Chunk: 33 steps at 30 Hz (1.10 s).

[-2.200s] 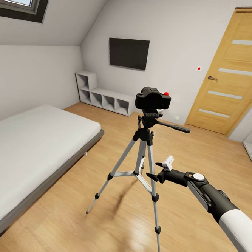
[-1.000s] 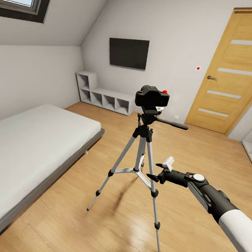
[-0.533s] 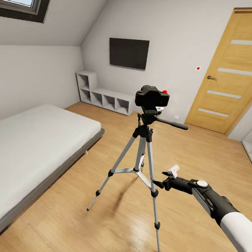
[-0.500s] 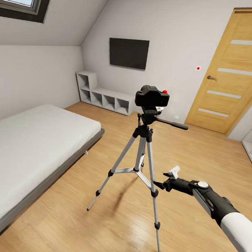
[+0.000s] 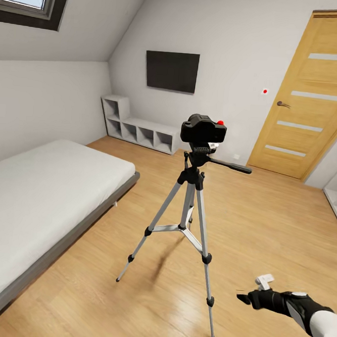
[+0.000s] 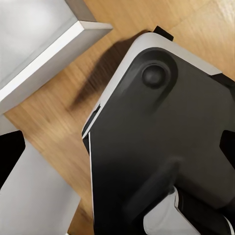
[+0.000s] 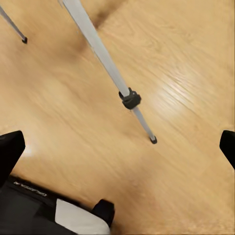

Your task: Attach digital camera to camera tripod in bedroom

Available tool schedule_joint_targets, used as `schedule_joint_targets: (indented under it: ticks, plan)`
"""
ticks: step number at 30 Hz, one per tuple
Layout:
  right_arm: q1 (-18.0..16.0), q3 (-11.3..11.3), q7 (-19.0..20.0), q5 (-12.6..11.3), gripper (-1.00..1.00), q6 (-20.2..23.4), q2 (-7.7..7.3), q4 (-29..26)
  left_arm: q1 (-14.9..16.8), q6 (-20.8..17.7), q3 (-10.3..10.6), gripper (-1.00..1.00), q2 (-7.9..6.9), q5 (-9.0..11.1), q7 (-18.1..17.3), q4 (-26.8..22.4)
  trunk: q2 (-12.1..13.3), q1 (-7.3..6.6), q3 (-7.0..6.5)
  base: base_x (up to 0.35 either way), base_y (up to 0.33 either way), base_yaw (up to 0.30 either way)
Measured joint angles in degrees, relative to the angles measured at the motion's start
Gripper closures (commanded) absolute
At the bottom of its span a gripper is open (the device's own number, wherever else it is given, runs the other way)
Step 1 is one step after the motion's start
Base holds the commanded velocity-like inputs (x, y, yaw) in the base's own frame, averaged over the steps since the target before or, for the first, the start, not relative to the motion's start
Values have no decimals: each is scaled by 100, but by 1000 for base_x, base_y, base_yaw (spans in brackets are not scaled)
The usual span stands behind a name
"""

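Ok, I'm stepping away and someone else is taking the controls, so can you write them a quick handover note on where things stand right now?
Right claw: open, empty, low beside the tripod's near leg, touching nothing.
Left claw: fingertips at the edges of the left wrist view look apart, holding nothing, pointed at the robot's own body and the floor.
The digital camera sits on the head of the camera tripod, which stands upright on the wood floor between the bed and the door.
Done: camera looks mounted.
Left: apparently nothing except confirming it is seated; keep the arms off the legs.
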<state>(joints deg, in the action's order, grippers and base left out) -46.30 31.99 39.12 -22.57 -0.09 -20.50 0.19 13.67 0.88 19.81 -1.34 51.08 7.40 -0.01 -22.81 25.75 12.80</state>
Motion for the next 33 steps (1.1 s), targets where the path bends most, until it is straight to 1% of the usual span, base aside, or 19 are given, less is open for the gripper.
schedule_joint_targets:
  ticks: [1, 4, 5, 6, 7, 8, 10, 11, 13, 14, 18, 19, 22, 25, 26, 30, 33]
  plan:
    - [63, -8, -47, 1, -100, 0, 0, 33, 0, 0, 0, -100, 0, 0, 0, 0, 0, 0, 0, 0, 0, 0]
    - [450, 4, -277, 8, -100, 1, 1, 107, 0, 0, 0, -100, 1, -3, 0, 0, 0, 0, 0, 0, 0, 0]
    - [715, 12, -412, 7, -100, 0, 5, 126, 0, 0, 0, -100, 1, -3, -1, -1, 0, 0, 0, 0, 0, 0]
    - [1051, 12, -566, 1, -100, -12, 9, 138, 0, 0, 0, -100, 1, -5, -2, -1, 0, 0, 1, 0, 0, 0]
    - [1523, -14, -827, -22, -100, -29, 18, 148, 0, 0, 0, -100, 1, -7, -6, 0, 0, 0, 0, 0, 0, 0]
    - [1920, -10, -1019, -25, -100, -42, 20, 154, 0, 0, 0, -100, -1, -7, -6, -1, 0, -1, 1, 0, 0, 0]
    - [2166, -29, -1222, -37, -100, -66, 23, 152, 0, 0, 0, -100, 0, -8, -7, 0, 0, 0, 0, 0, 0, 0]
    - [2418, -29, -1428, -44, -100, -121, 28, 151, 0, 2, 0, -100, 0, -8, -8, -1, 0, 0, 1, 0, 0, 0]
    - [2655, -47, -1635, -62, -100, -210, 43, 153, 0, 1, 0, -100, 1, -9, -8, 0, 0, 0, 0, 0, 0, 0]
    - [2835, -47, -1823, -71, -100, -313, 77, 155, 0, 1, 0, -100, 1, -8, -8, -1, 0, 0, 1, 0, 0, 0]
    - [3096, -69, -2177, -81, -100, -484, 198, 153, 0, 0, 1, -100, 1, -9, -17, 1, 0, 0, 0, 0, 0, 0]
    - [3122, -70, -2219, -81, -100, -499, 227, 152, 0, 0, 1, -100, 1, -10, -19, 1, 0, 0, 0, 0, 0, 0]
    - [3189, -71, -2425, -81, -100, -531, 397, 149, 0, 0, 1, -100, 5, -15, -24, 1, 0, 0, 0, 0, 0, 0]
    - [3205, -73, -2609, -81, -100, -529, 480, 149, 0, 0, 1, -100, 8, -16, -25, 1, 0, 0, 0, 0, 0, 0]
    - [3211, -72, -2747, -81, -100, -516, 522, 149, 0, 0, 1, -100, 9, -17, -26, 1, 0, 0, 0, 0, 0, 0]
    - [3218, -71, -2973, -80, -100, -495, 582, 148, 0, 0, 1, -100, 10, -16, -26, 1, 0, 0, 0, 0, 0, 0]
    - [3220, -70, -3053, -81, -100, -486, 601, 151, 1, 0, 1, -100, 7, -19, -27, -4, 0, 0, 0, 0, 0, 0]
